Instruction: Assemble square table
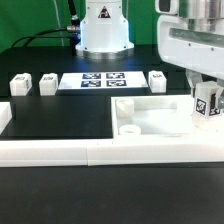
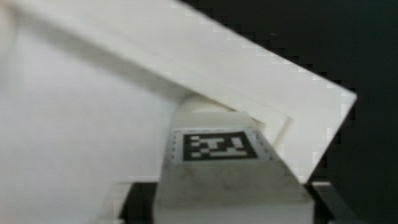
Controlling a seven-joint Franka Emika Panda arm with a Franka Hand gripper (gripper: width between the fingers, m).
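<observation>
You have the most open room on the bare black work surface (image 1: 55, 118), at the exterior view's left of the tabletop slab (image 1: 150, 112). A white border rail (image 1: 100, 152) walls its near edge, and a side rail (image 1: 4, 115) closes the exterior view's left. Along the far edge stand a leg (image 1: 20, 84) and a second leg (image 1: 47, 82) near each other. A third leg (image 1: 158, 80) stands past the flat marker board (image 1: 100, 80). The robot base (image 1: 104, 30) blocks the far middle. Over the slab's right corner, the gripper (image 1: 205, 92) clamps a fourth leg (image 1: 207, 103) and fills that space. The wrist view shows little clearance there.
</observation>
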